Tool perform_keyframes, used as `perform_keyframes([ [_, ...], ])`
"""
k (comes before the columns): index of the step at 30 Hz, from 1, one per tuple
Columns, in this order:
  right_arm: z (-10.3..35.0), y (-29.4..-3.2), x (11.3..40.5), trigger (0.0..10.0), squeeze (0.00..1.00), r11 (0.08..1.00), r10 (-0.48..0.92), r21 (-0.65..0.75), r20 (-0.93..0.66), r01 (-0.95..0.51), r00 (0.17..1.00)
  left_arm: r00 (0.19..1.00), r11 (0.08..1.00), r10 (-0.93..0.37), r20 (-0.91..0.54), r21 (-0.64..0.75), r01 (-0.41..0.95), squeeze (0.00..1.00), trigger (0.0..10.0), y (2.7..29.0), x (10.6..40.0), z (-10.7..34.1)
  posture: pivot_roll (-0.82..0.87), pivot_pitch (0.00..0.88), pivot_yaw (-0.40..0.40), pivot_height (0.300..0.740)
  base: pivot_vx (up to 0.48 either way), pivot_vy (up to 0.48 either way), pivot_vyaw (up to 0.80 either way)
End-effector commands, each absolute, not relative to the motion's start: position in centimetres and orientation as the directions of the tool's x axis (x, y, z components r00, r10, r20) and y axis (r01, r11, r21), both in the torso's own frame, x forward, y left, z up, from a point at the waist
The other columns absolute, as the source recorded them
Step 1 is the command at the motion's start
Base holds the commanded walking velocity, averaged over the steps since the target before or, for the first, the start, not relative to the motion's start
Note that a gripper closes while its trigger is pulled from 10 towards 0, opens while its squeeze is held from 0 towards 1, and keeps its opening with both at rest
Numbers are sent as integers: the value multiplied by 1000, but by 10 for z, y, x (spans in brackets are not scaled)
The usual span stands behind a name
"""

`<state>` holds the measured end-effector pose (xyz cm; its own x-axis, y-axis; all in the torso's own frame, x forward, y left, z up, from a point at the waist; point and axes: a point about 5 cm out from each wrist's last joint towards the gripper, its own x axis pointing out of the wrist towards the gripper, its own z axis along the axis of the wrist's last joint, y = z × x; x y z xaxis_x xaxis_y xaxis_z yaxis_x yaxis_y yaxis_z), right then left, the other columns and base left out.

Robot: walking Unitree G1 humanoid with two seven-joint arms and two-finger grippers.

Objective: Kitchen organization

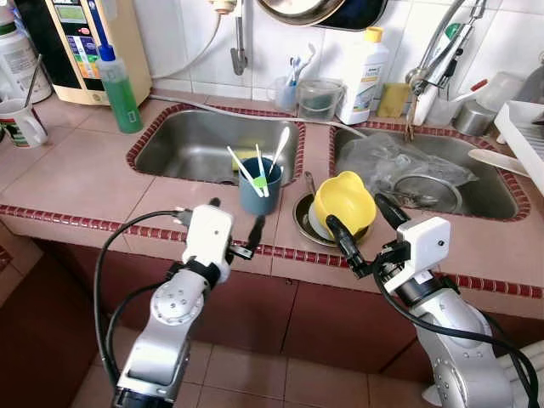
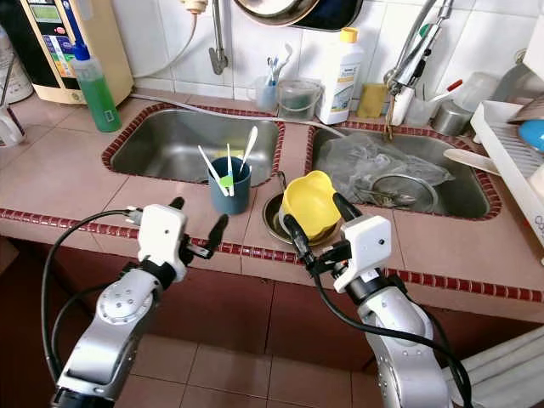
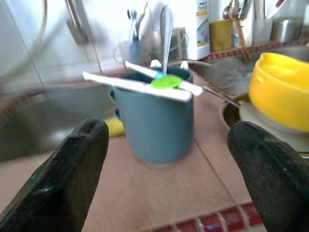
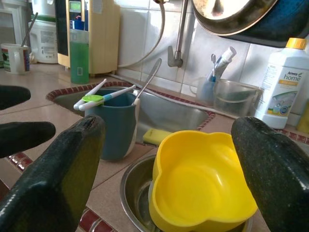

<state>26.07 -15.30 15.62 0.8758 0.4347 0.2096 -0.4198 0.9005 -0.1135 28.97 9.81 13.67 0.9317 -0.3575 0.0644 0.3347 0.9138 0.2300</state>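
Your blue cup (image 1: 259,194) stands upright on the pink tiled counter (image 1: 76,170), in front of the left sink near its right end, with white utensils (image 1: 245,170) and a spoon sticking out of it. At its 3 o'clock, just beside it, the yellow bowl (image 1: 344,202) sits in a steel bowl (image 1: 303,223) near the counter's front edge.

Your left gripper (image 1: 235,226) hovers at the cup's 6 to 7 o'clock, over the red tile border (image 1: 85,219) — fingers spread wide, grasping nothing; in the left wrist view the cup (image 3: 154,121) stands between the two pads (image 3: 72,179), apart from both. Your right gripper (image 1: 364,228) sits at the yellow bowl's 5 o'clock, also released, its fingers splayed to either side of the bowl's near rim; whether they touch it you cannot tell.

At the cup's 11 o'clock lies the left sink (image 1: 195,136), with a yellow sponge (image 4: 155,136) in it. The right sink (image 1: 501,200) at 2 o'clock holds crumpled clear plastic (image 1: 391,161) — a white bottle (image 1: 363,76) stands behind it. A green soap bottle (image 1: 119,89) stands far off at 10 o'clock.
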Motion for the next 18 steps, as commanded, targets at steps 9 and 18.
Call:
perform_keyframes([
  [9, 166, -156, 260, 10000, 0, 907, 421, -115, 237, -405, 876, 906, 809, -391, 164, 531, 253, 0, 10000, 82, 296, 139, -52, 0, -6, 740, 0, 0, 0],
  [18, 169, -157, 258, 10000, 0, 912, 411, -113, 243, -395, 879, 900, 729, -386, 201, 665, 164, 0, 10000, 65, 308, 134, -75, 4, 6, 740, 0, 0, 0],
])
